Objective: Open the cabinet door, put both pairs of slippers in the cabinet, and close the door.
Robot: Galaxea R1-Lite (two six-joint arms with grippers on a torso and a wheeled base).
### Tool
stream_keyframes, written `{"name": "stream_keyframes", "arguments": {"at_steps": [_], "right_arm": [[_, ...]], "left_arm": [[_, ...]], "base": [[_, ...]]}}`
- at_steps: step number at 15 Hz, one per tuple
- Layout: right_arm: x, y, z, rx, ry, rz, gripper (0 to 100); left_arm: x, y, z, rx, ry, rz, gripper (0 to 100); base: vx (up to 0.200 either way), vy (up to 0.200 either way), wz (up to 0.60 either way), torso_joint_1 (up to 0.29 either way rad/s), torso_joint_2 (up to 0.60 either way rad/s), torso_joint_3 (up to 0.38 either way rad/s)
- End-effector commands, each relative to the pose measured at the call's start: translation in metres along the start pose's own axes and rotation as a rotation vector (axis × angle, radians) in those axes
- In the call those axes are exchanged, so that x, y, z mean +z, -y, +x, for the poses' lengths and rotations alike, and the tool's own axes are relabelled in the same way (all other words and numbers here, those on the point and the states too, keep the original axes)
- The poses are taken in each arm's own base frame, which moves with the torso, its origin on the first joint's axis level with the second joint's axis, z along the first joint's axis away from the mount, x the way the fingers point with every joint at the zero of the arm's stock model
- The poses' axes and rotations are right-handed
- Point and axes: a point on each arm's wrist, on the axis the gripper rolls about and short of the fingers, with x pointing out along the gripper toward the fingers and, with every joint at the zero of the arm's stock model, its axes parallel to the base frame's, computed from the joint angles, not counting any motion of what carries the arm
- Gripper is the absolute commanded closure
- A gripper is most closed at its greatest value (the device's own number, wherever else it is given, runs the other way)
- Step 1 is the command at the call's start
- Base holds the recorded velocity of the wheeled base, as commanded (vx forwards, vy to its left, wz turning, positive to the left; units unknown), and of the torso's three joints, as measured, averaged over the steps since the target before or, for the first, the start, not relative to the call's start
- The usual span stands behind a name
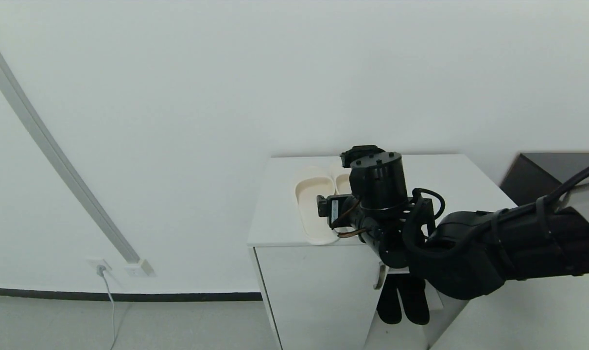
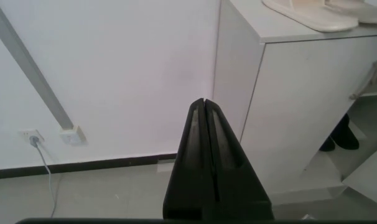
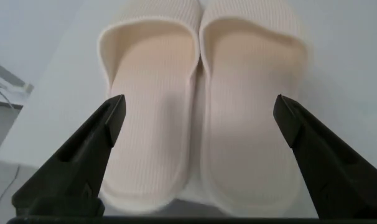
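While the white cabinet (image 1: 314,291) stands with its right side open, the robot's right arm hangs over the cabinet top, set to take the second pair. The right gripper (image 3: 200,107) is spread wide and holds nothing, one finger outside each of the cream slippers (image 1: 315,204). That pair lies side by side, touching, at the front edge of the top near its left corner. The black slippers (image 1: 402,301) already stand inside the open compartment, just beside the door handle (image 1: 380,277). The left gripper (image 2: 204,104) is closed on nothing, held out in front of the cabinet at about the height of its top.

The step in hand appears to be the pickup of the cream pair. It likely calls for a straight descent and a squeeze across both slippers at mid-length, so that the fingers press them together as one. The slippers look soft and may flex, and one could slide out if the grip is off-centre. Lifting clear of the front edge before swinging down to the opening would be prudent.
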Motion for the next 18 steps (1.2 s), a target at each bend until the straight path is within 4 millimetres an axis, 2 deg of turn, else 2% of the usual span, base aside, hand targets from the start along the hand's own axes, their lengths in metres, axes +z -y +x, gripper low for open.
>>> {"name": "stream_keyframes", "arguments": {"at_steps": [1, 3, 9, 17, 18], "right_arm": [[-0.014, -0.002, 0.010, -0.004, -0.007, -0.015, 0], [-0.023, -0.002, 0.026, -0.011, 0.020, -0.048, 0], [-0.024, -0.001, 0.066, -0.046, 0.050, -0.054, 0], [-0.018, -0.003, 0.089, -0.061, 0.084, -0.054, 0], [-0.018, -0.003, 0.089, -0.061, 0.084, -0.054, 100]], "left_arm": [[0.000, 0.000, 0.000, 0.001, -0.002, 0.000, 100], [0.000, 0.000, 0.000, 0.001, -0.002, 0.000, 100], [0.000, 0.000, 0.000, 0.001, -0.002, -0.003, 100], [0.000, 0.000, 0.000, 0.001, -0.002, -0.005, 100], [0.000, 0.000, 0.000, 0.001, -0.001, -0.005, 100]], "base": [[0.000, 0.000, 0.00, 0.000, 0.00, 0.000], [0.000, 0.000, 0.00, 0.000, 0.00, 0.000], [0.000, 0.000, 0.00, 0.000, 0.00, 0.000], [0.000, 0.000, 0.00, 0.000, 0.00, 0.000], [0.000, 0.000, 0.00, 0.000, 0.00, 0.000]]}}
